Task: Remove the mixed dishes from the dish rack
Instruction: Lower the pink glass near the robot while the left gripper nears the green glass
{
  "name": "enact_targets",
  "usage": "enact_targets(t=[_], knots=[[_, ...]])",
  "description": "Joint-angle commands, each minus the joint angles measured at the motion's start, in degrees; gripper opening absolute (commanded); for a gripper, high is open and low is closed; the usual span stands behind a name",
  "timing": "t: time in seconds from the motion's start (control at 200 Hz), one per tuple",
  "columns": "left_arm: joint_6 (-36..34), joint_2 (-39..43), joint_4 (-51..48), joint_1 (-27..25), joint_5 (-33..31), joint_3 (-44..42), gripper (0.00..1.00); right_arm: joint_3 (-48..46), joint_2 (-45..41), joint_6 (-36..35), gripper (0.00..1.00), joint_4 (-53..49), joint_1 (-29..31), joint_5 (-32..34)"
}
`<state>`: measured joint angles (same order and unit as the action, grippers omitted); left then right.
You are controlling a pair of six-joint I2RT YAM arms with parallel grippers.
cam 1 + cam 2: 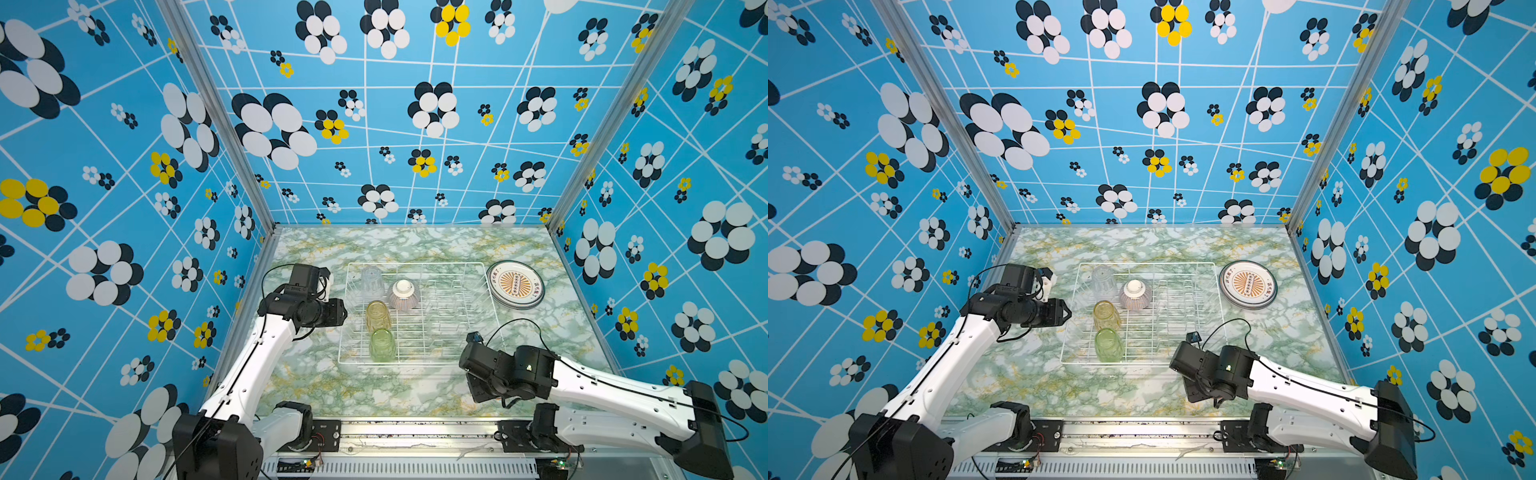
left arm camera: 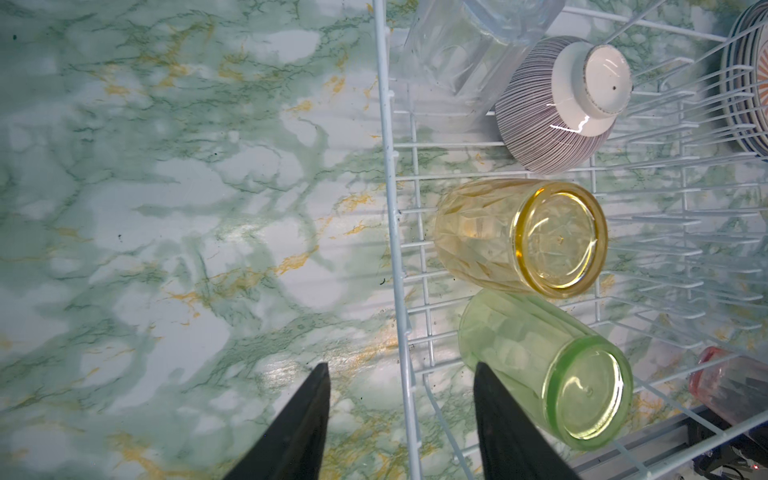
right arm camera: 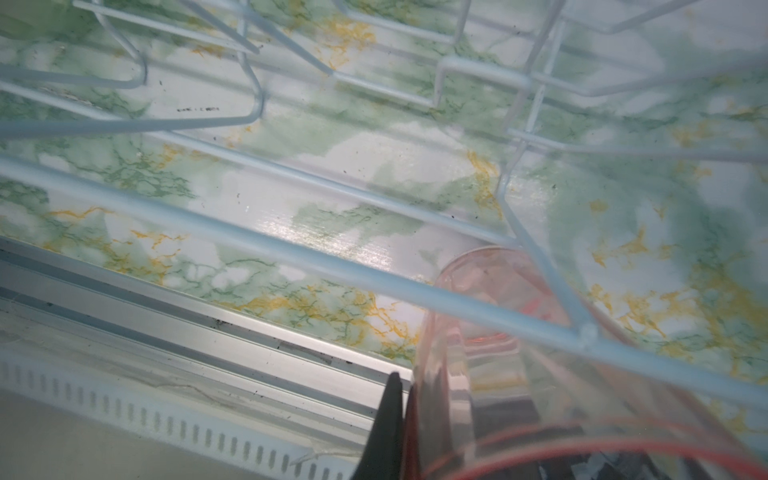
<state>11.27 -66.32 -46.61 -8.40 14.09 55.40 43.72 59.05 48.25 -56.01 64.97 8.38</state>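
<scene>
The dish rack [image 1: 415, 263] holds several upside-down dishes along its left side: a clear tumbler [image 1: 372, 280], a striped bowl [image 1: 404, 295], an amber tumbler [image 1: 377, 316] and a green tumbler [image 1: 382, 344]. My left gripper [image 1: 341, 314] hovers open over the rack's left rim [image 2: 388, 166], one finger close beside the green tumbler [image 2: 532, 365], with nothing held. By the rack's front right corner, my right gripper [image 1: 473, 388] is shut on the wall of a pink tumbler [image 3: 478, 332]. My arm hides that tumbler in both top views. White printed plates [image 1: 515, 284] lie stacked right of the rack.
The rack sits on a green marble tabletop [image 1: 374, 390] enclosed by patterned walls on three sides. A metal rail [image 1: 415, 428] runs along the front edge between the two arm bases. Upright prongs [image 1: 449, 299] fill the rack's right half.
</scene>
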Motion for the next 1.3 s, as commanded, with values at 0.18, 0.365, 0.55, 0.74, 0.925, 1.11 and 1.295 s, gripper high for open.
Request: enact_targets(t=[0.18, 0.365, 0.55, 0.74, 0.925, 1.11, 1.295], knots=[[0.07, -4.81, 5.21, 0.36, 5.13, -2.66, 0.53, -0.57, 1.00, -4.11, 0.00, 2.74, -4.15, 0.51], [-0.81, -7.08, 6.38, 0.36, 6.23, -2.16, 0.52, 0.21, 1.65, -6.94, 0.00, 3.72, -7.55, -0.72], [-0.72, -9.70, 8.56, 0.38, 5.74, -0.79, 0.51, 1.10, 3.58, -9.76, 0.00, 4.77, -10.25, -2.08], [-0.71, -13.98, 10.98, 0.33, 5.07, 2.83, 0.51, 2.57, 6.54, -12.23, 0.00, 5.77, -11.33, -2.77], [-1.55, -18.33, 11.87, 0.41, 4.31, 7.15, 0.51, 3.81, 8.29, -14.29, 0.00, 6.17, -13.23, -3.06], [-2.73, -22.93, 12.58, 0.91, 3.89, 11.34, 0.50, 5.05, 9.23, -15.80, 0.00, 6.53, -14.97, -3.91], [-3.50, -27.78, 13.36, 1.81, 4.28, 15.50, 0.50, 6.11, 10.87, -16.43, 0.00, 6.53, -15.36, -4.25]])
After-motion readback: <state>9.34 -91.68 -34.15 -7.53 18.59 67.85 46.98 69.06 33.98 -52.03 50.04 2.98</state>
